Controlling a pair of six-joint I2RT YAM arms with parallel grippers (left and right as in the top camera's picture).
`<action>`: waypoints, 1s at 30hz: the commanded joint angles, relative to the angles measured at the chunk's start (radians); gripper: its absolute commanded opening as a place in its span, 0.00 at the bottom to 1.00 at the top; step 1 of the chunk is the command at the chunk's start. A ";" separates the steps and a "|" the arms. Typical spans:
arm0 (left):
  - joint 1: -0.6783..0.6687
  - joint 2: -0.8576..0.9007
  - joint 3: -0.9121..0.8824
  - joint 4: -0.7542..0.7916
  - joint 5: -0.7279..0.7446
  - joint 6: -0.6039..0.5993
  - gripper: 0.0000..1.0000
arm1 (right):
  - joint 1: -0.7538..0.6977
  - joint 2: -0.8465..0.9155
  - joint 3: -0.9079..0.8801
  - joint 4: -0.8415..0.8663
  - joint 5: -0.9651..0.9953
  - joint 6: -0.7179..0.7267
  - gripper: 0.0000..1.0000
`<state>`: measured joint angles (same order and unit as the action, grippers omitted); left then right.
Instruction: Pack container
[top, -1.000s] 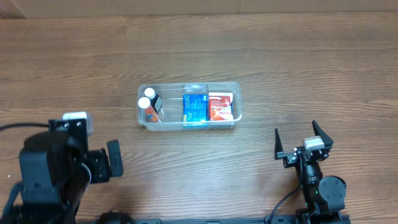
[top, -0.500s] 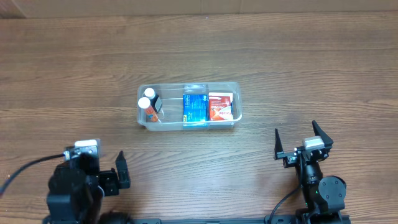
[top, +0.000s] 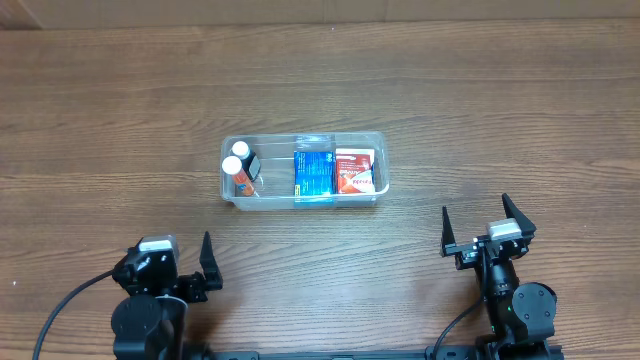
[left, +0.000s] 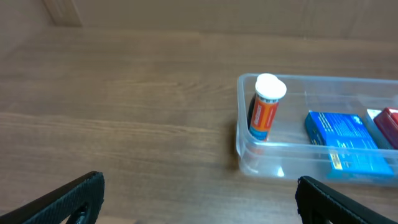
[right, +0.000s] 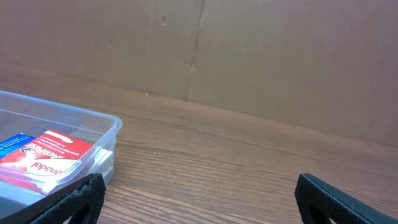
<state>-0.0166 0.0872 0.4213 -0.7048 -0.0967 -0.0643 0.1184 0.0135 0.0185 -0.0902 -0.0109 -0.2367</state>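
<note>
The clear plastic container (top: 378, 160) stands at the table's middle. It holds two white-capped bottles, one orange and one black, at its left end, a blue box (top: 313, 173) in the middle and a red and white box (top: 356, 170) at its right end. In the left wrist view the container (left: 249, 155) shows one bottle (left: 266, 112) and the blue box (left: 345, 140). In the right wrist view the container (right: 109, 134) shows the red box (right: 50, 155). My left gripper (top: 190, 262) is open and empty near the front left edge. My right gripper (top: 487, 222) is open and empty at the front right.
The wooden table (top: 500, 100) spreads around the container. A cardboard wall (right: 249, 56) stands behind the table's far edge.
My left arm has drawn back toward the front edge and folded down, its gripper now facing the container. The right arm and the container's contents have not moved.
</note>
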 joint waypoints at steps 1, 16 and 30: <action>0.022 -0.086 -0.094 0.095 0.028 0.036 1.00 | -0.005 -0.011 -0.010 0.005 0.009 -0.003 1.00; 0.024 -0.084 -0.417 0.898 0.094 0.309 1.00 | -0.005 -0.011 -0.010 0.006 0.009 -0.002 1.00; 0.025 -0.084 -0.417 0.630 0.141 0.168 1.00 | -0.005 -0.011 -0.010 0.006 0.009 -0.003 1.00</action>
<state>0.0017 0.0139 0.0078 -0.0750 0.0265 0.1471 0.1184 0.0132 0.0185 -0.0902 -0.0109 -0.2363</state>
